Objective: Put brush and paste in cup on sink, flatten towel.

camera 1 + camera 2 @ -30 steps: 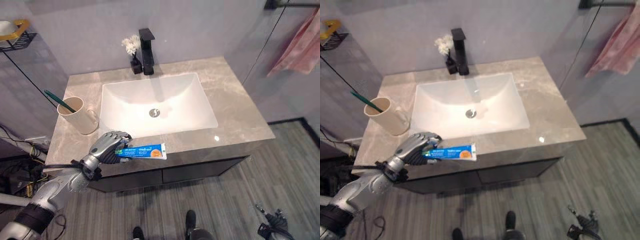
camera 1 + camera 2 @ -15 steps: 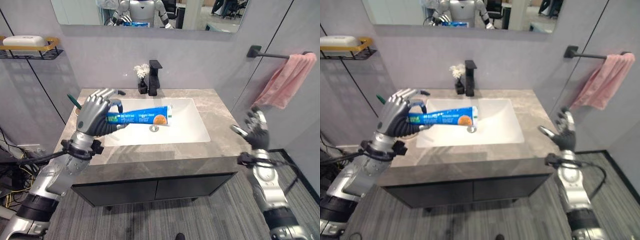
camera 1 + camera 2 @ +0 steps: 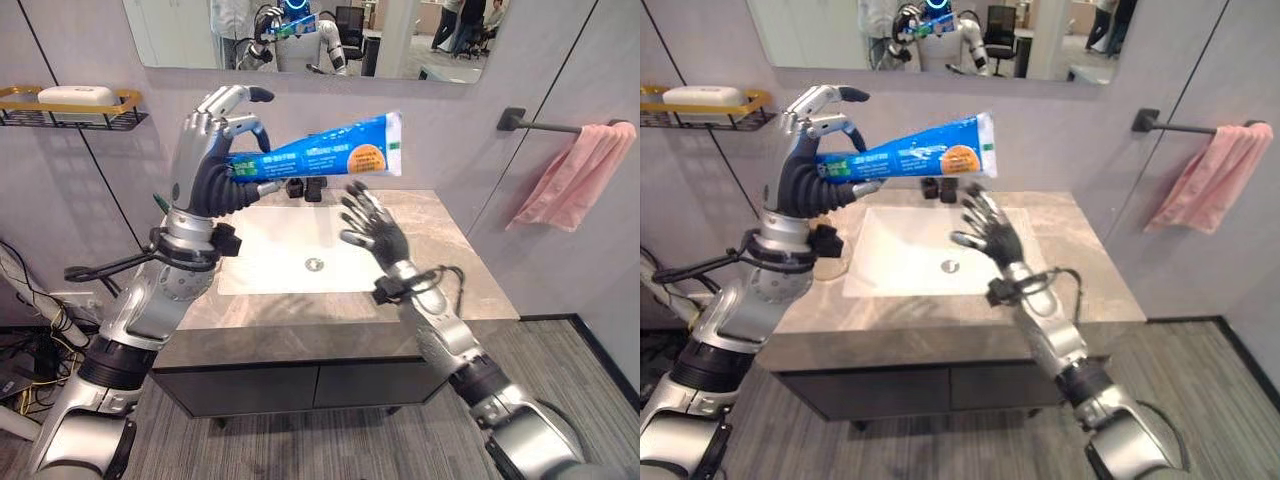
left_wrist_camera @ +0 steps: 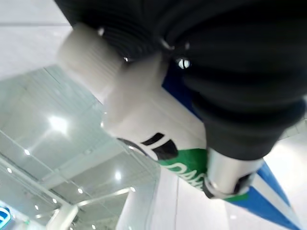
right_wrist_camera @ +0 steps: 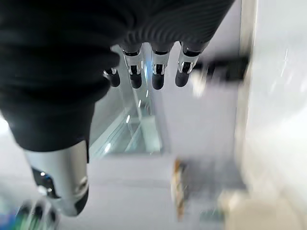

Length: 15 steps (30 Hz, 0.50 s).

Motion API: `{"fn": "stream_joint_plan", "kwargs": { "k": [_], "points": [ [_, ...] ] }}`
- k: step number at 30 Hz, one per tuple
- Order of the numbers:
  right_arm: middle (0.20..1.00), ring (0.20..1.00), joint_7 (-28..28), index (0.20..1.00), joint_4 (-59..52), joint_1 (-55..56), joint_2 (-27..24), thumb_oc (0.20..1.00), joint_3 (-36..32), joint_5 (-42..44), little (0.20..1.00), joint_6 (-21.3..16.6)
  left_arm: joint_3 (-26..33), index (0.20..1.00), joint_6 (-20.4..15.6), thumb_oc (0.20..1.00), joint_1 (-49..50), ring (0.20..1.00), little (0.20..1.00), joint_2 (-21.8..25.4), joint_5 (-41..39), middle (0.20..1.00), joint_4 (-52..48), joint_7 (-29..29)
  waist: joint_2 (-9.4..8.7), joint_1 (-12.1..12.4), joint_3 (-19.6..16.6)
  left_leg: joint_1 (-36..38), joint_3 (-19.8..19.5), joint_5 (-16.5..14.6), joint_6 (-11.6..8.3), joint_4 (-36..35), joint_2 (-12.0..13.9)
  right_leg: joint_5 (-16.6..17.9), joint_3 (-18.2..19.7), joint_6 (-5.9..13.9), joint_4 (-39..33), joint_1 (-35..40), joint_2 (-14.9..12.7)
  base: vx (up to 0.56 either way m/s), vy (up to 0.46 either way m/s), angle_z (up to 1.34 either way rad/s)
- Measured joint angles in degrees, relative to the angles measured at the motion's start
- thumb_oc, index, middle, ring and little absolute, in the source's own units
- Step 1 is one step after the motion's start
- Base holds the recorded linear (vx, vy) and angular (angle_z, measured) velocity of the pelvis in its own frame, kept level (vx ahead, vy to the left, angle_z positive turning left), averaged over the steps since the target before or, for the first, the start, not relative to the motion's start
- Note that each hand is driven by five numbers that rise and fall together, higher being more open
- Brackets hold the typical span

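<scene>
My left hand (image 3: pixel 210 172) is raised high above the left side of the sink, shut on a blue toothpaste tube (image 3: pixel 322 151) held nearly level, its flat end pointing right. The tube's white cap (image 4: pixel 90 61) sticks out past the hand in the left wrist view. Over the right half of the white basin (image 3: pixel 285 262) my right hand (image 3: pixel 373 230) is lifted with its fingers (image 5: pixel 156 72) spread straight, just below the tube and apart from it. A green toothbrush end (image 3: pixel 160 203) peeks out beside my left wrist; the cup is hidden behind that arm. The pink towel (image 3: pixel 572 178) hangs bunched on a black wall bar.
The grey stone countertop (image 3: pixel 462 285) surrounds the basin, with a black faucet (image 3: pixel 311 189) at the back behind the tube. A wire shelf (image 3: pixel 70 115) holding soap is on the left wall. A mirror (image 3: pixel 420 40) hangs above the sink.
The camera has tilted up. My left hand has lifted the toothpaste tube higher. My right hand has swung in from the right edge to above the basin, under the tube.
</scene>
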Motion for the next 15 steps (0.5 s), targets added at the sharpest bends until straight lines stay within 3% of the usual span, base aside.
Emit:
{"fn": "stream_joint_plan", "kwargs": {
  "k": [8,15],
  "points": [
    [1.000,1.000,1.0,1.000,-3.4,-5.4,2.5,1.000,-0.1,4.7,1.000,-0.7,-0.8,0.200,-0.2,0.200,1.2,0.200,0.200,-2.0,-0.7,0.200,-1.4,-2.2,0.68,2.1,0.1,-0.4,-1.5,0.0,-0.09,0.0,0.2,-0.7,-1.7,0.15,0.0,0.8,-0.1,0.01,-0.003,0.13],
    [1.000,1.000,0.4,1.000,-5.6,-5.5,5.6,1.000,-0.2,5.7,1.000,-3.2,0.7,0.200,-0.4,0.200,10.5,0.200,0.200,-3.6,-1.1,0.200,-6.9,-3.4,0.42,4.3,-0.1,-2.6,-3.4,0.3,-0.41,0.0,0.5,-1.2,-3.8,0.00,0.0,-0.2,0.2,0.00,-0.012,0.15]
  ]
}}
